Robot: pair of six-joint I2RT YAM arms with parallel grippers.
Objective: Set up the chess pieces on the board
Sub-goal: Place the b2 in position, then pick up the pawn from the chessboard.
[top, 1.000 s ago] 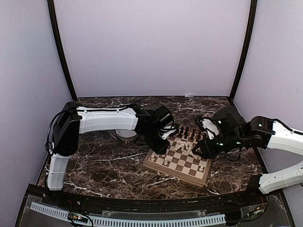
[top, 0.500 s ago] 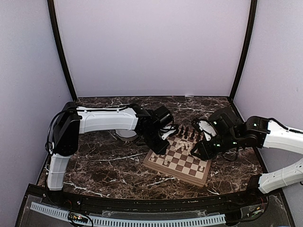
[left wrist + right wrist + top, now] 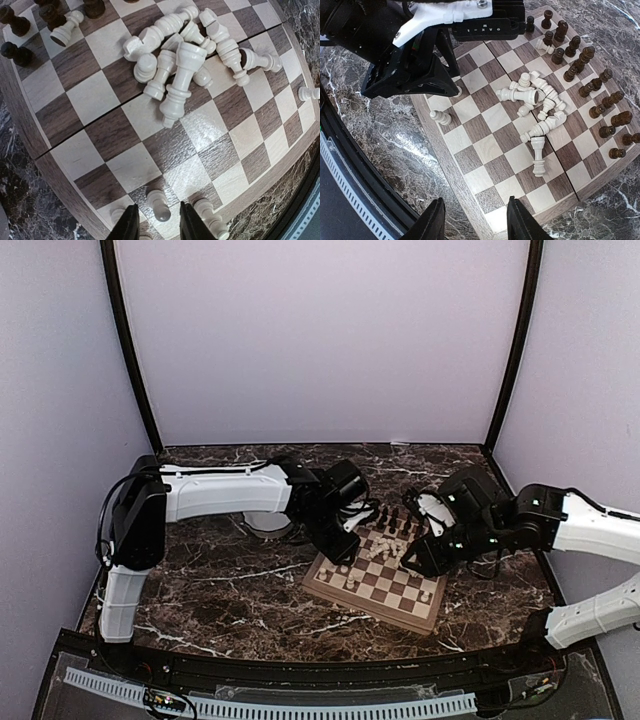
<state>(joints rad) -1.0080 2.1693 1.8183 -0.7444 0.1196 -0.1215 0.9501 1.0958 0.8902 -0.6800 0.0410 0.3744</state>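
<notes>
The left gripper (image 3: 158, 212) had barely shifted, but its jaws had eased slightly apart around an upright pale pawn (image 3: 159, 204) at the left edge of the board (image 3: 115, 132). The right gripper (image 3: 476, 200), fingers spread wide and empty, had stayed near the toppled pale chess pieces (image 3: 537, 107) mid-board. The board lay on a dark marbled bench (image 3: 220, 590) between pale lilac walls (image 3: 320, 340).

heap of cream pieces (image 3: 182, 65) on board (image 3: 112, 134)

The board (image 3: 115, 132) under me is wood with a satin sheen. The pale chess pieces (image 3: 180, 70) are smooth turned wood. The table (image 3: 380, 135) looks like polished marble, possibly only a print. On my left gripper (image 3: 157, 214) the fingers (image 3: 131, 225) are matt black.
</notes>
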